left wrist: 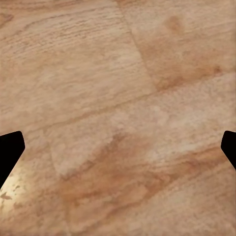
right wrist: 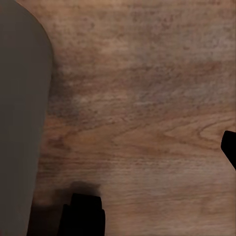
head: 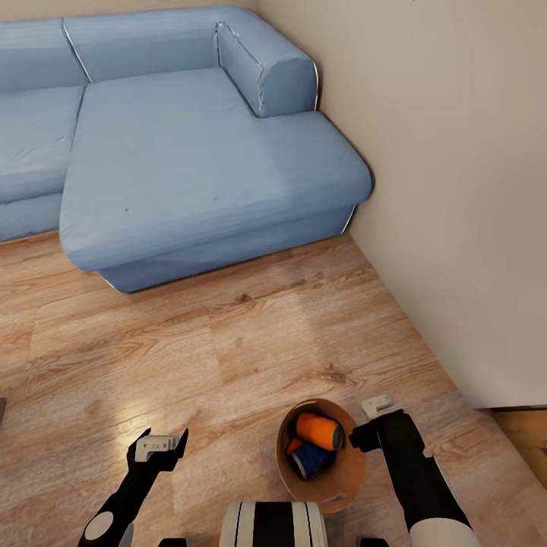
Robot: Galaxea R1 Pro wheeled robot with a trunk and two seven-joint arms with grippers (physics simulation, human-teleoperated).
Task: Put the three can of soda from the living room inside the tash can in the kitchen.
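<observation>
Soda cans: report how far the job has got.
Done: an orange can and a dark blue can lie inside the round copper-lined bin; a sliver of something orange shows beside them. In hand: nothing. Left: bin stands on living-room wood floor, not in the kitchen.
</observation>
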